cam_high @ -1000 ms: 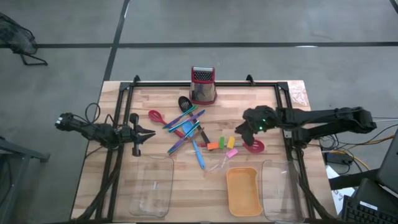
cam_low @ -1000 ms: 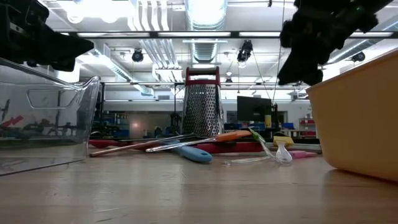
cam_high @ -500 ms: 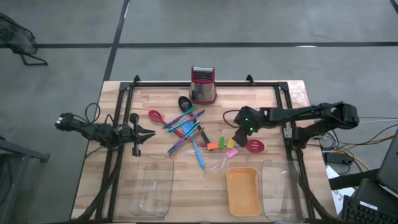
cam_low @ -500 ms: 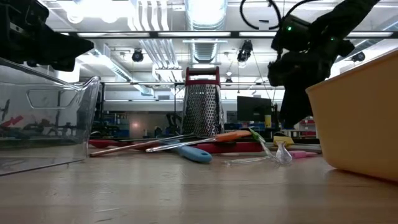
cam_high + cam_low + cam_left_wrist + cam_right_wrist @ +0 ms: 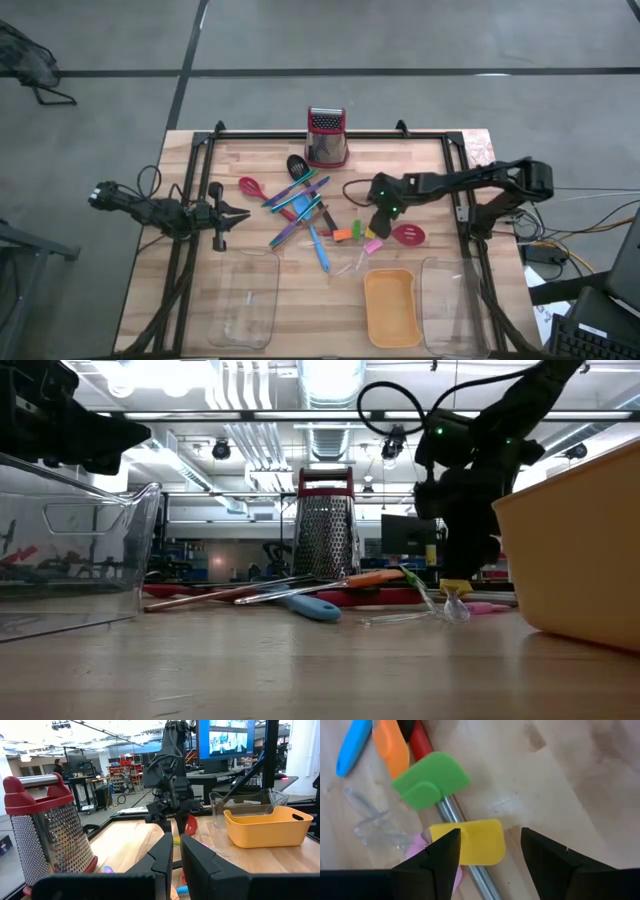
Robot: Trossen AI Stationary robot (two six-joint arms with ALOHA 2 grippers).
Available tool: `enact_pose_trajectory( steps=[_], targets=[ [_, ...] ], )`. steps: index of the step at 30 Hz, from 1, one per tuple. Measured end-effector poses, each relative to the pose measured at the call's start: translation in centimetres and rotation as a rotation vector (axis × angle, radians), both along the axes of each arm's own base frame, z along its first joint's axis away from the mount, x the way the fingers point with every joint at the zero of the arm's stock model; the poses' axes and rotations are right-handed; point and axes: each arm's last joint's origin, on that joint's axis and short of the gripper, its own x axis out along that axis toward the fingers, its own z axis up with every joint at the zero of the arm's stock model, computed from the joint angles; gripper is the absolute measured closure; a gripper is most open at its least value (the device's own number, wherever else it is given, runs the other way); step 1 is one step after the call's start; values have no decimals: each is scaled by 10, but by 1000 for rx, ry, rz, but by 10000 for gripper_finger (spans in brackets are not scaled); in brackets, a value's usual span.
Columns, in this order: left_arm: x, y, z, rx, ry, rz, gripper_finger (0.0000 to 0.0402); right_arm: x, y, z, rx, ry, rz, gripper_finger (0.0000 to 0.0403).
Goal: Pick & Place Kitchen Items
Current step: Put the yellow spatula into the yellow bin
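Right gripper (image 5: pixel 487 852) hangs over the table's right-centre with fingers spread wide, and the flat yellow spatula blade (image 5: pixel 468 841) lies on the wood directly beneath, framed in the gap. The red slotted spoon's steel handle (image 5: pixel 462 829) runs diagonally across that opening, under the green blade (image 5: pixel 431 780). Left gripper (image 5: pixel 222 213), fingers nearly together, waits well away at the left edge, so the right arm looks far better placed.

My right gripper (image 5: pixel 487 851) hangs spread over the flat yellow spatula blade (image 5: pixel 472 841), bare wood lying open beside one finger; against the other side crowd the green spatula blade (image 5: pixel 430 780), a pink piece (image 5: pixel 415 852) and a clear plastic spoon (image 5: pixel 375 822). Behind stands the tall metal box grater with red top (image 5: pixel 326 137); nearer the front edge the orange plastic tray (image 5: pixel 390 306) blocks the way.
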Motion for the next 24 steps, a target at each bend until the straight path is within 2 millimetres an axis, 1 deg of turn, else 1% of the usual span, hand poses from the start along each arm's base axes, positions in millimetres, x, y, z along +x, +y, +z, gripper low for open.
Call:
enact_pose_trajectory(
  steps=[5,9,17,22,24],
  targets=[
    [0,0,0,0,0,0,360,3,-1,-4,0,12,14,203],
    [0,0,0,0,0,0,360,4,1,-4,30,-5,67,224],
    [0,0,0,0,1,0,360,2,1,2,24,-28,73,269],
    [0,0,0,0,1,0,360,3,1,0,29,-23,74,291],
    [0,0,0,0,1,0,360,3,2,-1,55,-21,86,297]
  ],
)
